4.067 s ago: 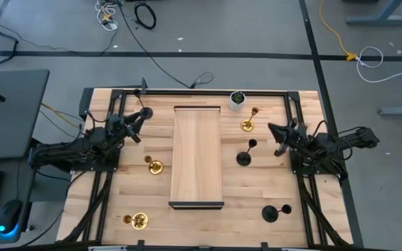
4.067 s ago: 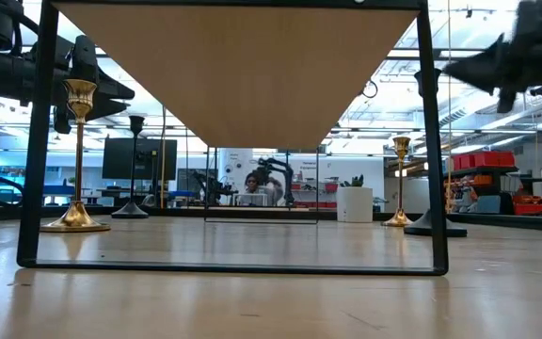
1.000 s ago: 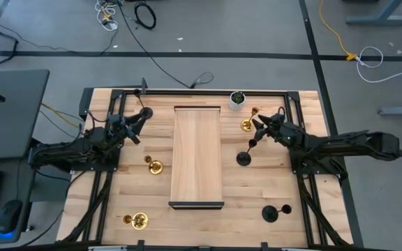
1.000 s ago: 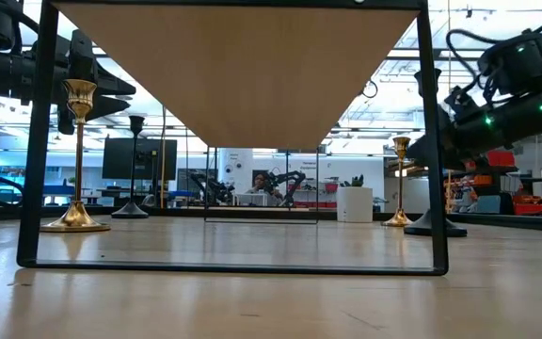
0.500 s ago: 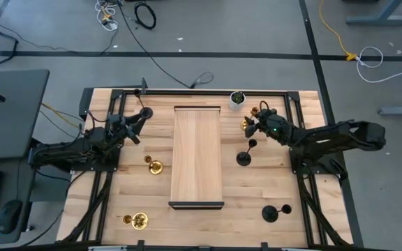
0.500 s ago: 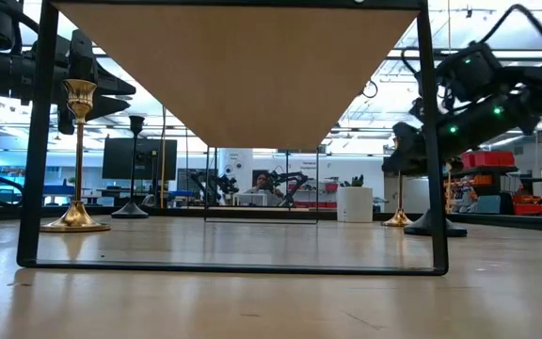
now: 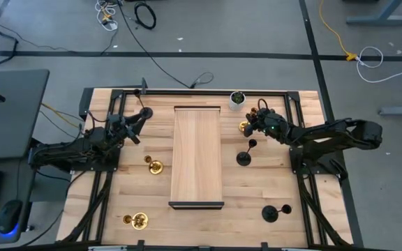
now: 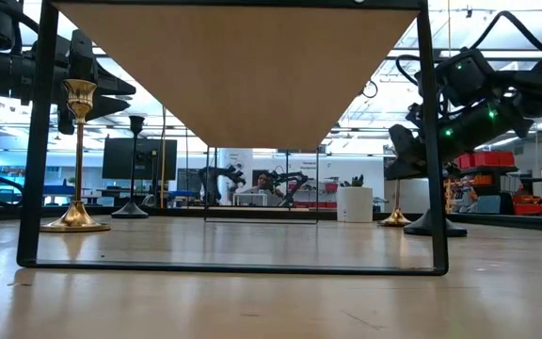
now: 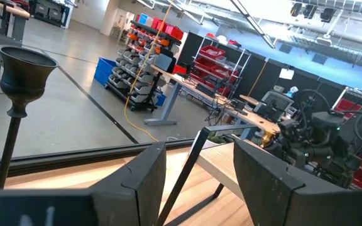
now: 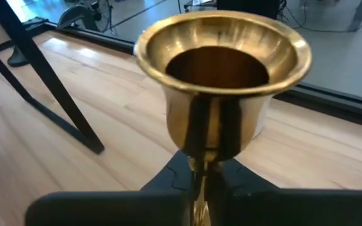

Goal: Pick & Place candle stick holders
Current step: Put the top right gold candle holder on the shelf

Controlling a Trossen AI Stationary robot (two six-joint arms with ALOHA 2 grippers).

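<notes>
A gold candle stick holder (image 7: 246,127) stands at the far right, next to a white pot (image 7: 237,99). My right gripper (image 7: 260,120) is shut on it under its cup (image 10: 222,75). Two black holders (image 7: 243,157) (image 7: 271,213) stand on their bases on the right. On the left stand two gold holders (image 7: 153,166) (image 7: 138,221) and one black holder (image 7: 145,111). My left gripper (image 7: 137,123) is open and empty beside that black holder (image 9: 17,75). My right gripper pinches the gold holder's thin stem (image 10: 200,182) just below the cup, between its two fingers. The fingers come from the table's right side, across the stem. The holder stands upright with its base (image 8: 395,218) on the table.
A raised wooden platform on a black frame (image 7: 197,157) fills the table's middle. Black rails run along the table's far edge (image 7: 208,91) and along both sides. The farther black holder (image 8: 436,224) on the right stands close beside my right arm.
My right gripper has gone toward the table's left and far edges, to the gold holder beside the white pot, and now stands at its stem below the cup. The holder has stayed upright in its place.
</notes>
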